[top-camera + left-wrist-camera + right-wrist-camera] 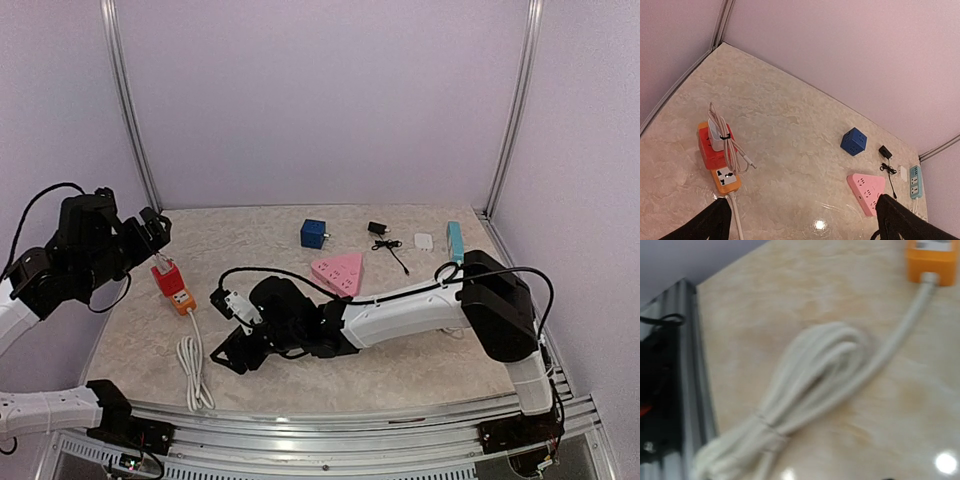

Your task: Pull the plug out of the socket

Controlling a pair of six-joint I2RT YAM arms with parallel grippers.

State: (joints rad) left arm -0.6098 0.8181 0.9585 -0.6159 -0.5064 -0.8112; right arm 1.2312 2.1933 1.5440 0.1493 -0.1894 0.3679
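From the top view, the white plug [165, 268] sat in the red far end of the red-and-orange power strip [176, 290], on the left side of the table. The strip's long axis ran from far-left to near-right. My left pincer [152, 228] hung just beyond that red end, raised and tipped down toward it, so the left arm was the nearer one to the plug. My right arm lay stretched low across the table, with my right pincer [236, 304] beside the strip's orange end; its jaws stood open, though I could not tell how far.

In my left wrist view the left pincer was spread wide and empty, and the plug stood upright ahead and to the left, with a thin cord wound round it.

My right wrist view showed no fingers, only the strip's blurred cable coil [805, 390].
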